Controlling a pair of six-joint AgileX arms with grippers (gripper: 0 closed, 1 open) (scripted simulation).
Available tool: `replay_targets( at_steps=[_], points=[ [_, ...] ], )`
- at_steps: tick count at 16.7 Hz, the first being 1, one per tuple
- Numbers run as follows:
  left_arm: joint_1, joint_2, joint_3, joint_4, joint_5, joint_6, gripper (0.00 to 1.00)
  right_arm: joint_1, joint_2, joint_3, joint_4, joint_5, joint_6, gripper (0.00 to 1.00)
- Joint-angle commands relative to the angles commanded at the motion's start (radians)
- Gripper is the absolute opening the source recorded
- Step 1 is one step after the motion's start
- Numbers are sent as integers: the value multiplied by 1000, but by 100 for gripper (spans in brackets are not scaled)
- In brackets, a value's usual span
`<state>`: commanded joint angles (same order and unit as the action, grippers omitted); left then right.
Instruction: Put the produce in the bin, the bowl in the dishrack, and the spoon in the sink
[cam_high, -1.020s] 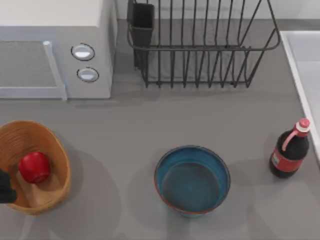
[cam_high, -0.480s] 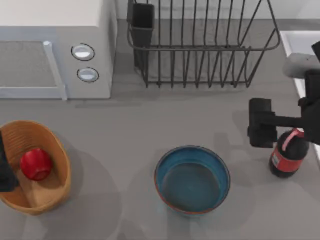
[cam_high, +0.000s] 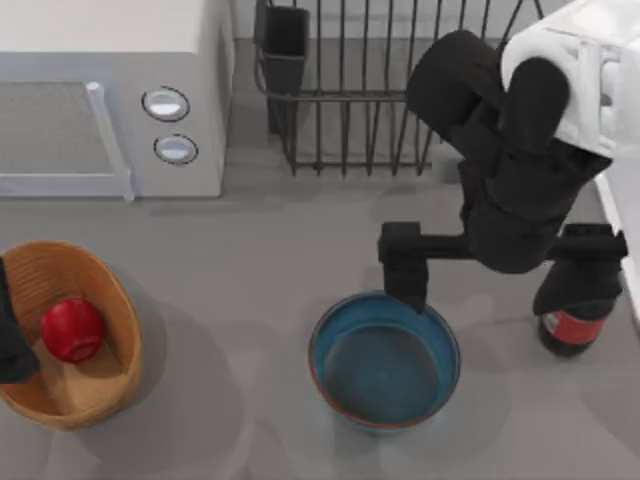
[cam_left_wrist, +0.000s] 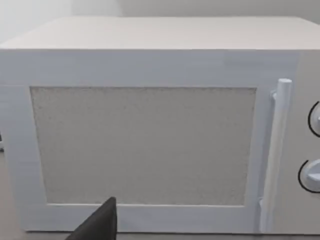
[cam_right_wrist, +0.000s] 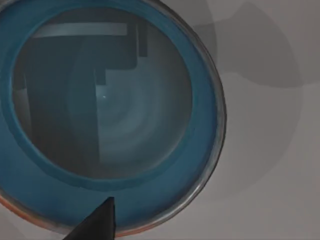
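The right gripper (cam_high: 500, 268) hangs over the counter (cam_high: 260, 260) just behind the bowl (cam_high: 385, 358), its two fingers spread wide apart and holding nothing. One finger (cam_high: 404, 268) stands right at the bowl's far rim, almost over it; the other (cam_high: 590, 262) is out toward the counter's right edge, over the bottle (cam_high: 568, 330). The line between the fingers runs left to right across the counter, so the bowl lies a little nearer the front edge than the gripper, and toward its left finger.

The bowl sits upright near the front edge, about midway along it, and is empty; the right wrist view looks nearly straight down into it (cam_right_wrist: 107, 117). The dishrack (cam_high: 400, 90) stands at the back edge behind the arm. This arm is plainly the nearer one to the bowl.

My reading is that the bowl step is in hand: the gripper must come forward and down so that the left finger drops inside the wall and the rim is pinched. The bottle, close under the other finger, could be knocked.

The produce (cam_high: 72, 330) already lies in the bin (cam_high: 100, 290) at the front-left corner, with the left arm's gripper (cam_high: 12, 345) parked beside it at the left edge, facing the microwave (cam_left_wrist: 150, 125); I cannot tell whether that gripper is parted or closed.
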<state>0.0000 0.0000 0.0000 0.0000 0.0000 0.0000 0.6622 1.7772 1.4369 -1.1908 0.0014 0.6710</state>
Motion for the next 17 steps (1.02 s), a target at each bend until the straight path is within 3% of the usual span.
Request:
replay_targets(
  at_steps=[9, 17],
  points=[
    [0, 0, 0, 0, 0, 0, 100, 7, 44, 14, -10, -1, 15, 100],
    [0, 0, 0, 0, 0, 0, 100, 31, 146, -200, 306, -3, 35, 100]
  ],
)
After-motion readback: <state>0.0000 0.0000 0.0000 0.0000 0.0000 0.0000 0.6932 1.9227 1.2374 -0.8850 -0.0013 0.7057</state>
